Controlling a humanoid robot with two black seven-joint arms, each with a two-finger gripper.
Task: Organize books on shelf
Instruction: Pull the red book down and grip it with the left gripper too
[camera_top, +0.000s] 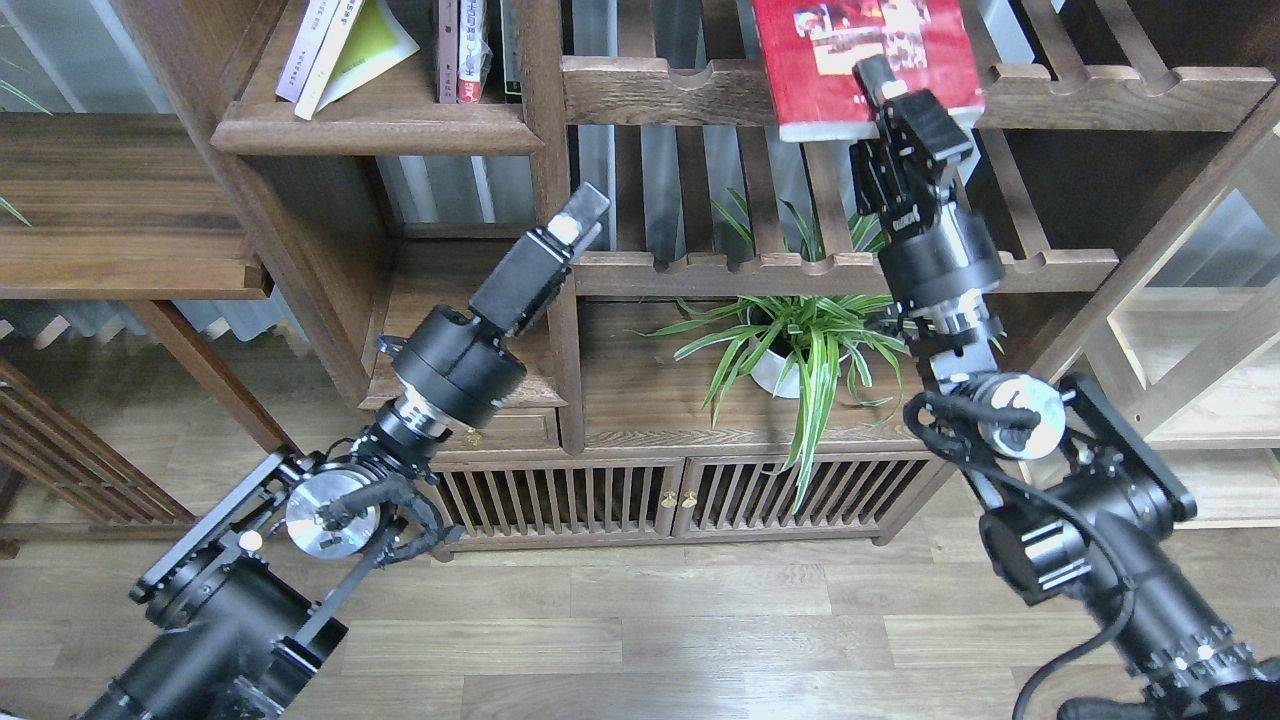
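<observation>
My right gripper (882, 82) is shut on the lower edge of the red book (850, 60) with small photos. It holds the book at the top of the view, in front of the upper slatted rack's scalloped rail (670, 92). The yellow-green book (378, 40) and the pale white-lavender book (308, 45) lean together on the solid dark-brown shelf (375, 135) at the upper left. My left gripper (580, 212) is empty and hangs in front of the upright post, below and right of that shelf. Its fingers show as one dark slab.
Several upright books (470, 50) stand at the shelf's right end. A second slatted rack (760, 265) runs below, with a potted spider plant (800, 350) under it on a low cabinet (680, 495). A wooden surface (120, 210) juts out at the left.
</observation>
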